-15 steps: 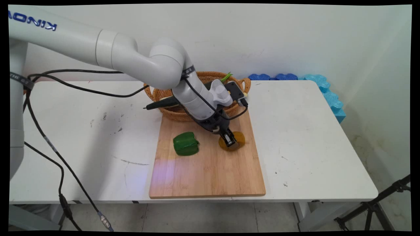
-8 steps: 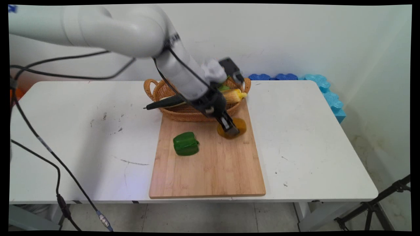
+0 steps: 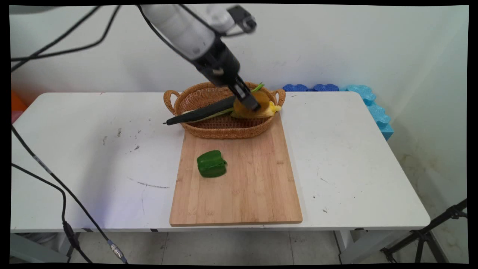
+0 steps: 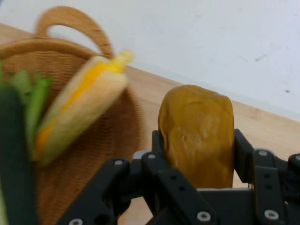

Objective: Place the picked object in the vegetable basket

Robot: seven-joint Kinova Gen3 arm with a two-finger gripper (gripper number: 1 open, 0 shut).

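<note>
Two fingers are clenched on the brown potato, which we find raised off the cutting board, above the basket at its right end, beside the corn; its long axis stands upright between them.

gripper | lifted potato off cutting board | now over basket

No legible text (none anywhere)
</note>
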